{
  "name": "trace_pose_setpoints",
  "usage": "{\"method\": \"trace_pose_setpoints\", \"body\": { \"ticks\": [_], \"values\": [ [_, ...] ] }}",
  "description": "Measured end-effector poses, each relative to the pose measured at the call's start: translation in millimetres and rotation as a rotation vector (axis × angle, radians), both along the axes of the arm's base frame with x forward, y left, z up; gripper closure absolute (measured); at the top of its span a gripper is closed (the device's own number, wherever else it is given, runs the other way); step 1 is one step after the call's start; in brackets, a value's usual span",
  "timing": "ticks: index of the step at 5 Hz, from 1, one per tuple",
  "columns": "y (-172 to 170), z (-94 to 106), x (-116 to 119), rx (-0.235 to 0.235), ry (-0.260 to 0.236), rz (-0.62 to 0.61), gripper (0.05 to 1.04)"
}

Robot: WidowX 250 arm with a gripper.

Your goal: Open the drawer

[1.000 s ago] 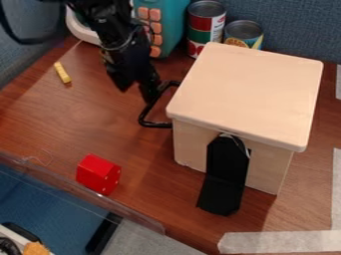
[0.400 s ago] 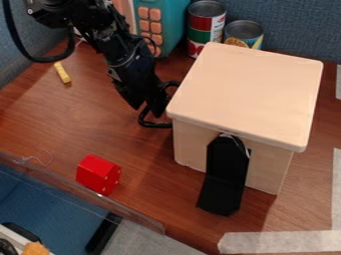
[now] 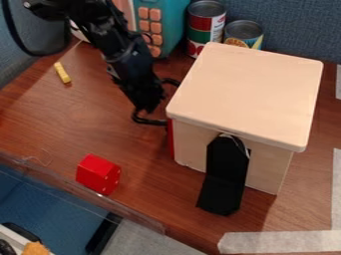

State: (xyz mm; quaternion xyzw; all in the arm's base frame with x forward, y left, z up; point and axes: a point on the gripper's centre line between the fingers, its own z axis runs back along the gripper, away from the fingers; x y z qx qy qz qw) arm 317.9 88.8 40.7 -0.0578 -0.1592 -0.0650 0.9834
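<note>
The drawer (image 3: 170,140) has slid out slightly, its handle (image 3: 148,121) at the gripper (image 3: 148,105). Gripper wide or narrow: narrow.

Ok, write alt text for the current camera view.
The jaws of a black robot arm are at the black handle of a slightly open, red-fronted drawer in a wooden box. A red block lies nearby.

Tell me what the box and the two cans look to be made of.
The box looks like pale wood, smooth and matte, with faint grain. The cans are probably metal: their rimmed grey tops have a dull sheen, and printed labels wrap their sides.
</note>
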Motion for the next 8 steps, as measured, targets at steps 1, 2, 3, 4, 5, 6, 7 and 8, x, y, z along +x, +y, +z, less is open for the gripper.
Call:
{"method": "trace_pose_setpoints", "body": {
  "ticks": [1,2,3,4,5,6,7,8],
  "values": [
    [26,14.7,0,-0.011,0.006,0.035,0.919],
    [39,18.5,-2,0.001,0.011,0.044,0.925],
    [55,24.1,-8,0.012,0.021,0.06,0.932],
    [60,31.8,-7,0.005,0.033,0.046,0.932],
    [65,25.2,-11,-0.008,0.078,0.039,0.883],
    [69,32.4,-10,0.009,0.084,-0.009,0.635],
    [64,32.1,-13,0.01,0.118,-0.029,0.325],
    [61,40.4,-12,-0.006,0.131,-0.073,0.09]
  ]
}}
